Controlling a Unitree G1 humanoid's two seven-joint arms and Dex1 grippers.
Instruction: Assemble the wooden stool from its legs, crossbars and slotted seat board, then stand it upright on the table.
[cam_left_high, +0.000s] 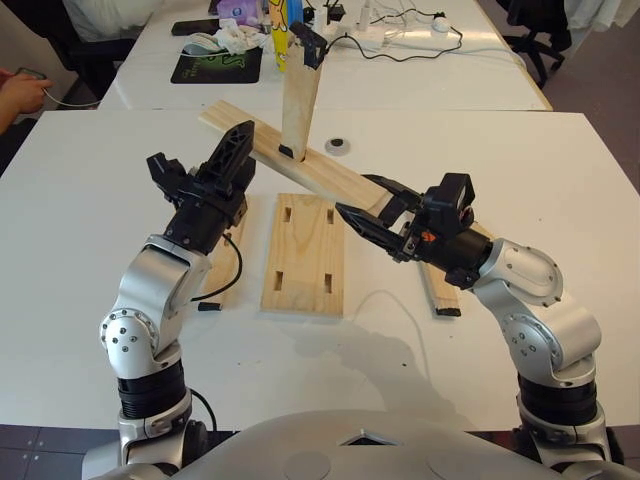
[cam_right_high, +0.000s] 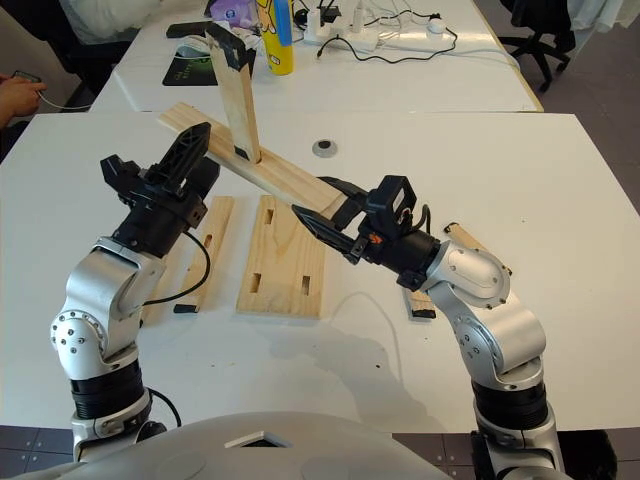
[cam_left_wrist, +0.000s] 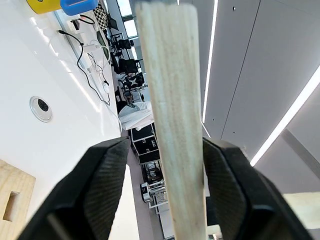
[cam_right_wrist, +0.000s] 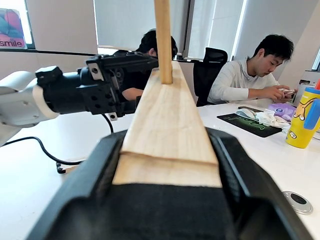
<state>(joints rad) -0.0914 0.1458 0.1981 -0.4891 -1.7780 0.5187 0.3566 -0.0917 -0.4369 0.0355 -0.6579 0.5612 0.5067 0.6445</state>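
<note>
Room: office, white table (cam_left_high: 500, 150) with cluttered desks (cam_left_high: 450, 75) behind it.
Left claw (cam_left_high: 245, 145): fingers sit on either side of the long plank (cam_left_high: 330, 175) near its far end, with a gap beside the wood. Not clamped yet.
Right claw (cam_left_high: 357, 193): closed around the plank's near end, with the wood lying flat between the fingers.
Long plank: lifted off the table, slanting from far left to near right, carried by the right claw alone.
Upright piece (cam_left_high: 300, 100): stands in a slot of the plank between the two claws, near the left one. Roughly vertical with a slight lean. Cannot tell how deep it sits.
Seat board (cam_left_high: 303, 255): flat on the table under the raised plank, four slots facing up.
Loose parts: one slotted piece (cam_right_high: 205, 245) on the table just left of the seat board, another (cam_left_high: 440, 295) under the right arm.
Step in hand: probably handling the plank-and-upright joint with both arms before it goes to the seat board.
How to do it well: move both wrists together with no twist between the grips. Keep the upright from tipping out of its slot. Line the tabs up over the seat slots before pressing, then push straight down.
Risk: uneven pull could rack the joint or pop the upright loose.
</note>
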